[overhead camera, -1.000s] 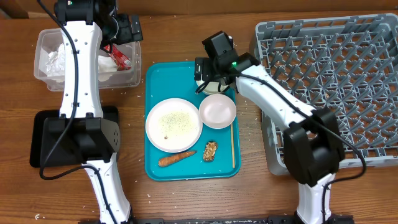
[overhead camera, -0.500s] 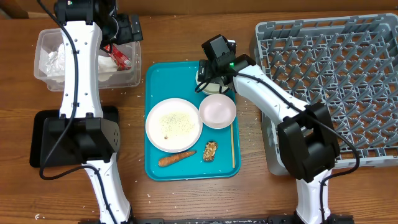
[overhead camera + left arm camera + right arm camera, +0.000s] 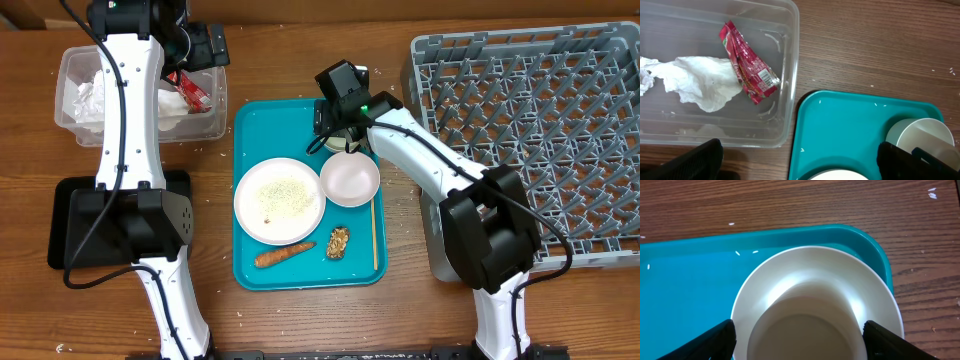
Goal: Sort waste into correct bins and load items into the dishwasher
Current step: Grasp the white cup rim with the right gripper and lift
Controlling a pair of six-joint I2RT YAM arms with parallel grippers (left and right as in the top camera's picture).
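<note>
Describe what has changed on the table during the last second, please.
The right tool moved slightly down over the pale cup at the far right of the teal tray; its open jaws straddle the cup, gripping nothing yet. The left tool, plate, bowl, carrot and clear tub stayed put.

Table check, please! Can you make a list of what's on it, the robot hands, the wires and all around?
Surface: wooden table, stray rice grains.
Job's things: teal tray holds plate with rice grains, small bowl, cup, carrot, brown lump, chopsticks; clear tub holds napkins, wrapper; black tray left; grey rack right.
Clutter: nothing seen.
Grippers: left gripper open, holding nothing; right gripper open, astride the cup.
Cables: black cables along both arms.
Surroundings: nothing seen.
</note>
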